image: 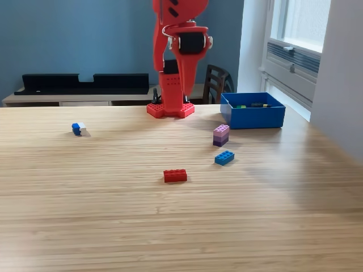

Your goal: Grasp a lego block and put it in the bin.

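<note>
No writing is readable; the claw (pixel 170 34) points down, spread or pressed together I cannot tell

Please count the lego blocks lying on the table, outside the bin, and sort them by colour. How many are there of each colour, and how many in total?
Red block: 1
Blue block: 1
Pink and purple stacked block: 1
Blue and white block: 1
Total on the table: 4
The blue bin holds some pieces too, but they are too small to count.
</note>
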`<action>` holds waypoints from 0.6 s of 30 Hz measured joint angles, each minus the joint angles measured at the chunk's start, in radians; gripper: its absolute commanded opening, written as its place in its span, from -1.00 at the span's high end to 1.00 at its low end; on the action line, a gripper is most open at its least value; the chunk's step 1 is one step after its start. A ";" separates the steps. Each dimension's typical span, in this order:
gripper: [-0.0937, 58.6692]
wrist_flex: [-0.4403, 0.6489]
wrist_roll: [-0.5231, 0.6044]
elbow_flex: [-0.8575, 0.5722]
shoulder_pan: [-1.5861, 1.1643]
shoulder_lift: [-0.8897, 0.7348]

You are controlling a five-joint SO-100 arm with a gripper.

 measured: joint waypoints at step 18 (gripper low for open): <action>0.99 0.000 0.008 -0.049 0.150 0.000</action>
